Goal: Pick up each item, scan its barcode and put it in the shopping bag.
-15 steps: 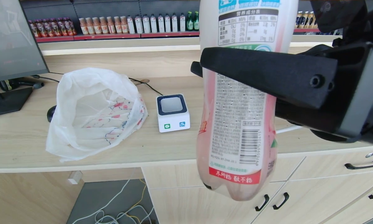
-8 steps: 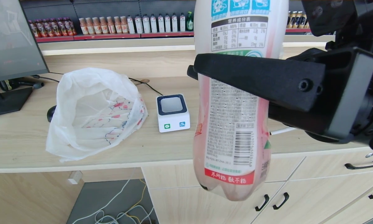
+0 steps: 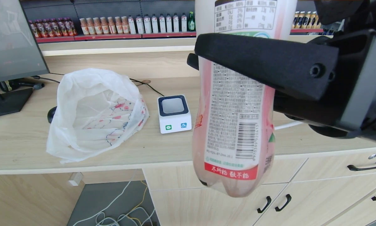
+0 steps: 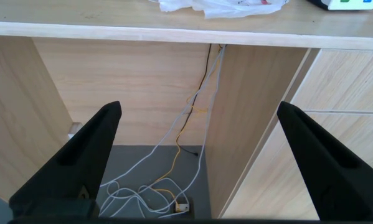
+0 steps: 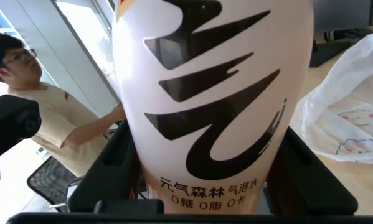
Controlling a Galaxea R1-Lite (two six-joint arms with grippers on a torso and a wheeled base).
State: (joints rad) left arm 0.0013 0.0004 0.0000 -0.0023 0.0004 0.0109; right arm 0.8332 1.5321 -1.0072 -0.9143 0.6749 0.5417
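— Which arm has the drink?

— The right claw (image 3: 195, 56). Its black fingers are clamped on the pale pink bottle (image 3: 235, 125), one in front and one behind, gripping above the middle. The bottle hangs close to upright, base down, clear of the counter (image 3: 18, 138).

— What's on the label?

— Below the claw there is a block of fine black print, then the barcode (image 3: 246, 140) running vertically, and under that a red band (image 3: 230, 171) with white characters. Above the claw is a nutrition table (image 3: 246, 15). All of that is on the side seen in the head view. The opposite side, seen from the right wrist, has large black brush strokes with a row of small characters beneath.

— And the scanner?

— The scanner (image 3: 174, 114), a small white box with a dark-framed window on top and two little square icons on its front, stands on the counter, lower than the claw and to its left. The shopping bag (image 3: 94, 116) lies farther left, white with a red and blue print, its mouth gaping open.

— The other arm?

— The left claw (image 4: 198, 109) is spread wide with nothing in it. It is held about level with the countertop, and ahead of it are the cables (image 4: 174, 180) on the floor under the counter.
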